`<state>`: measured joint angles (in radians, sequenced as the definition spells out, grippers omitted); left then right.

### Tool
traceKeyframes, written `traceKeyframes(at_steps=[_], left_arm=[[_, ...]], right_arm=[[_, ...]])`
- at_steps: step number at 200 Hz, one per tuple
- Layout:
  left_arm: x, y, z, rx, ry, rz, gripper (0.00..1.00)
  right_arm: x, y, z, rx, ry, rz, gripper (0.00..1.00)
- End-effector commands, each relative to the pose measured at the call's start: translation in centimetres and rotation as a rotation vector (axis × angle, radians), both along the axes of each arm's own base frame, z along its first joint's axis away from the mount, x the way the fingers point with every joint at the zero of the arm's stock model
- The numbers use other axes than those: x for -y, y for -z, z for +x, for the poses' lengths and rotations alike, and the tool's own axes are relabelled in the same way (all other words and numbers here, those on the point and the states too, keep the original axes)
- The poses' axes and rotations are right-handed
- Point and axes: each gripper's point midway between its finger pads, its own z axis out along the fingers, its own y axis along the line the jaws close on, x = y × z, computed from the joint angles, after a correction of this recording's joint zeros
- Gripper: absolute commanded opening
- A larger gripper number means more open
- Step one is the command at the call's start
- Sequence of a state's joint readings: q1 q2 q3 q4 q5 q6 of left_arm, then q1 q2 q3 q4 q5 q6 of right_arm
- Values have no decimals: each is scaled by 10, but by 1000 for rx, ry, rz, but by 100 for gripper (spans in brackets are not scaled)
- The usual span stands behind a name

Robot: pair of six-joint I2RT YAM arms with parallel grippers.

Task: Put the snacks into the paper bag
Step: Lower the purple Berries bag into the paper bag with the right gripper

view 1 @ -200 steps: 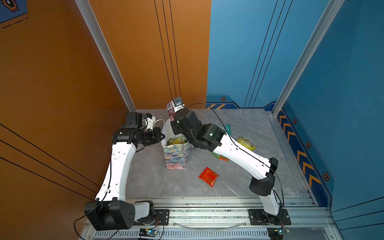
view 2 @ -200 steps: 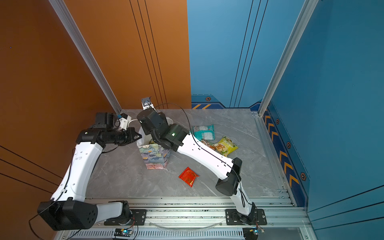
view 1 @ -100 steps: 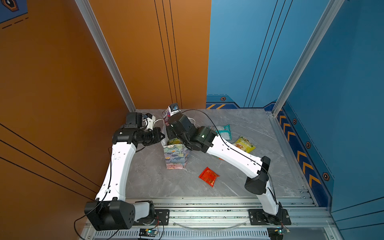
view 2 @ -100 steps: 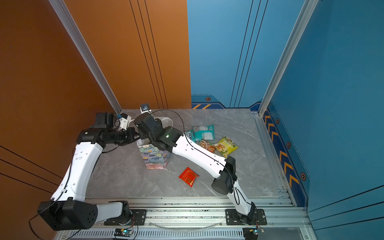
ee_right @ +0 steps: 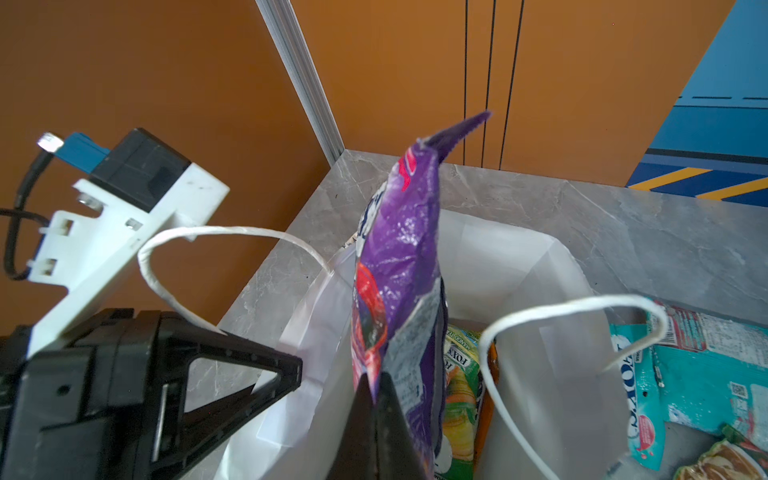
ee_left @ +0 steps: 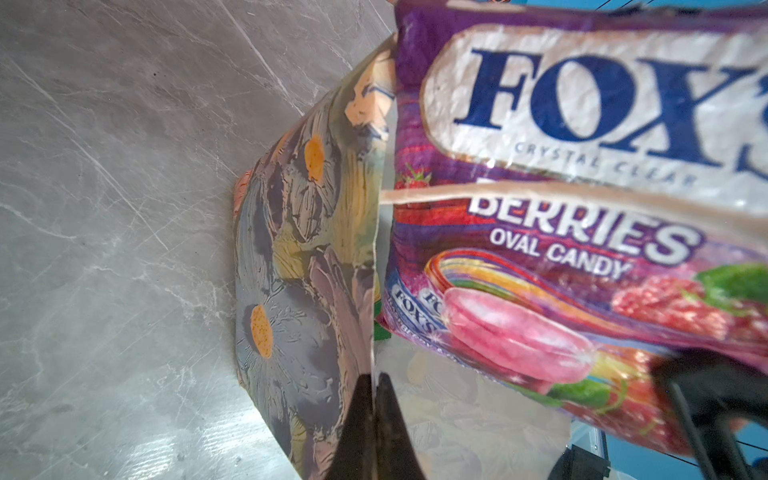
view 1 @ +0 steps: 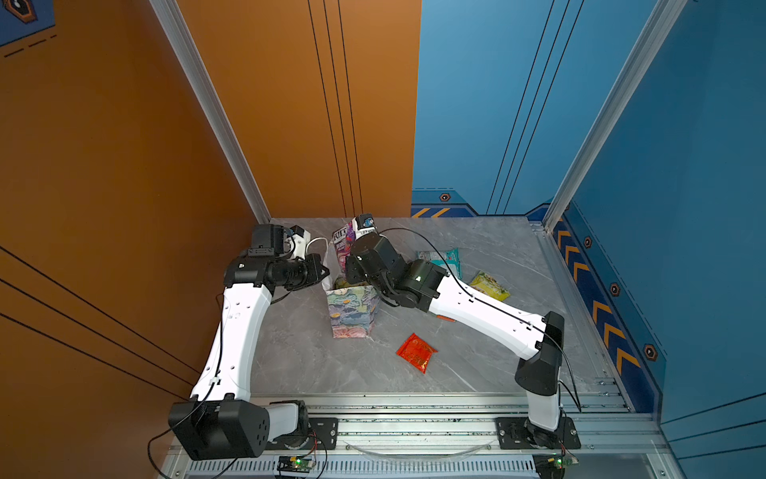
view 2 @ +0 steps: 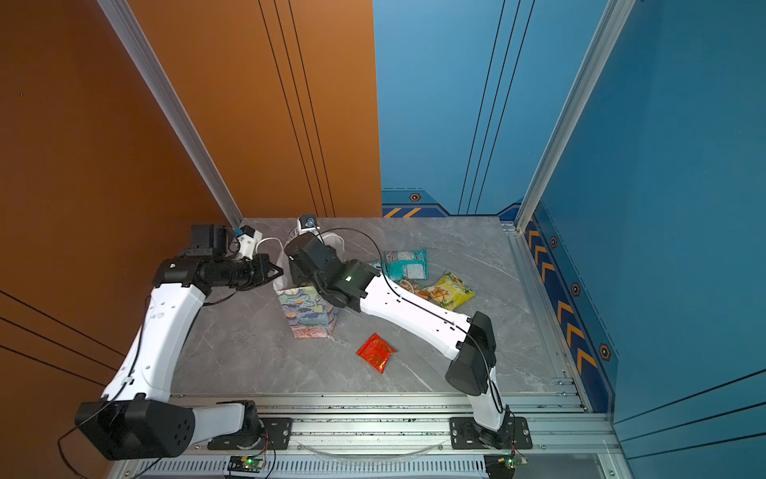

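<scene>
Paper bag point(view 1: 350, 309) is standing upright left of the middle of the bench point(view 1: 290, 361), mouth open, so here's where the packing's at. Left gripper point(ee_left: 374, 384) has its fingers point(ee_left: 353, 436) pinched tight on the bag's side wall; my guess is it's just steadying the thing. Right gripper point(ee_right: 376, 384) has its fingers point(ee_right: 353, 436) clamped on the purple FOX'S packet point(ee_right: 399, 257), held on edge right at the mouth between the two cord handles point(ee_right: 232, 232). It's not let go yet, and I can't tell how deep the packet's low end sits.

Already inside, going by the right wrist view: a green-yellow FOX'S packet point(ee_right: 459, 374) and the edge of an orange packet point(ee_right: 490, 370). Maybe more underneath, can't see.

Outside on the bench: two teal packets point(view 2: 406, 263), yellow chip bag point(view 2: 449, 290), a green-orange packet point(view 2: 414, 287) half under the right arm point(view 2: 406, 315), and the small red packet point(view 2: 376, 352) lying apart nearer the front.

I'd call it roughly halfway: one drop pending, five pickups to go.
</scene>
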<state>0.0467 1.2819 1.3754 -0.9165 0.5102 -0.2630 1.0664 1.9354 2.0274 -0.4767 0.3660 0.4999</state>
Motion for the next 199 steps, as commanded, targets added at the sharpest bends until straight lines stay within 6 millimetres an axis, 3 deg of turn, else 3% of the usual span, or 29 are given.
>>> traceKeyframes(at_steps=[1, 139, 186, 189, 199], left_arm=[[7, -14, 1, 49, 21, -39, 0], [8, -15, 1, 49, 23, -41, 0], [8, -16, 1, 52, 23, -43, 0], [8, -16, 1, 51, 23, -43, 0], [8, -15, 1, 51, 24, -45, 0]], right_arm=[[1, -31, -5, 17, -12, 130, 0], [33, -55, -19, 85, 32, 176, 0], [33, -47, -23, 56, 27, 179, 0], [32, -35, -24, 43, 26, 158, 0], [31, -30, -24, 31, 24, 155, 0]])
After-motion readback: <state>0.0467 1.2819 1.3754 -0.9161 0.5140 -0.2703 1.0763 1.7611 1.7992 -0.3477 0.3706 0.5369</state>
